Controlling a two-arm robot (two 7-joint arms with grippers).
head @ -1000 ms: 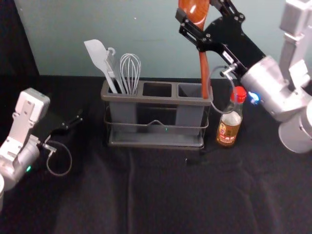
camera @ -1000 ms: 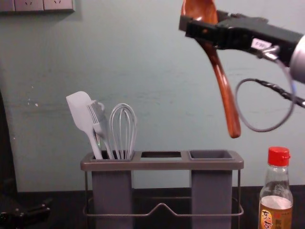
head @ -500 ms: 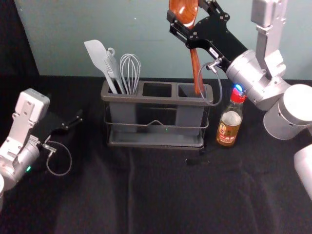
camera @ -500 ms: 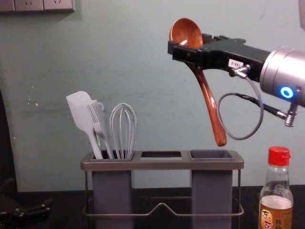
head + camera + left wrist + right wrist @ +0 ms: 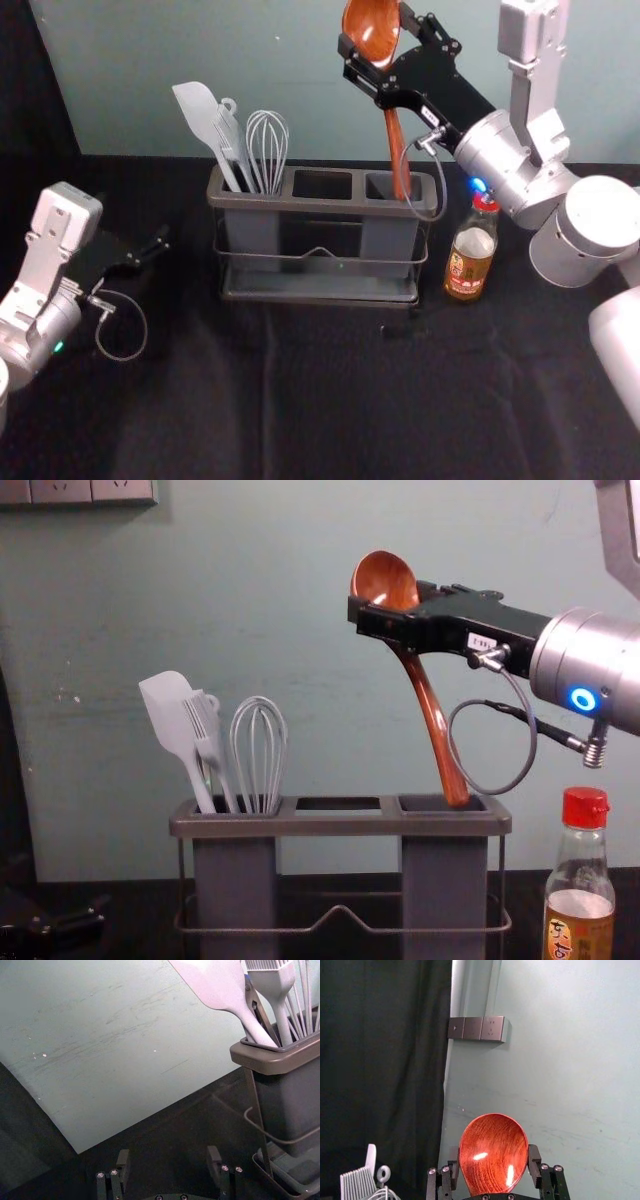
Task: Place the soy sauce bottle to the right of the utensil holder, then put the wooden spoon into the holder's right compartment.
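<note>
My right gripper is shut on the wooden spoon just below its bowl, above the holder's right side. In the right wrist view the spoon bowl sits between the fingers of the right gripper. In the chest view the spoon handle slants down, its tip at the opening of the right compartment of the utensil holder. The soy sauce bottle stands upright to the holder's right. My left gripper is parked at the left; in its wrist view the left gripper is open and empty.
A white spatula, a brush and a whisk stand in the holder's left compartment. The middle compartment holds nothing visible. The right forearm passes above the bottle. Behind stands a pale wall with a switch panel.
The right gripper has moved left and, lately, down with the spoon, bringing the handle tip from above the holder's right side to its right opening. The left arm, holder and bottle stayed still.
</note>
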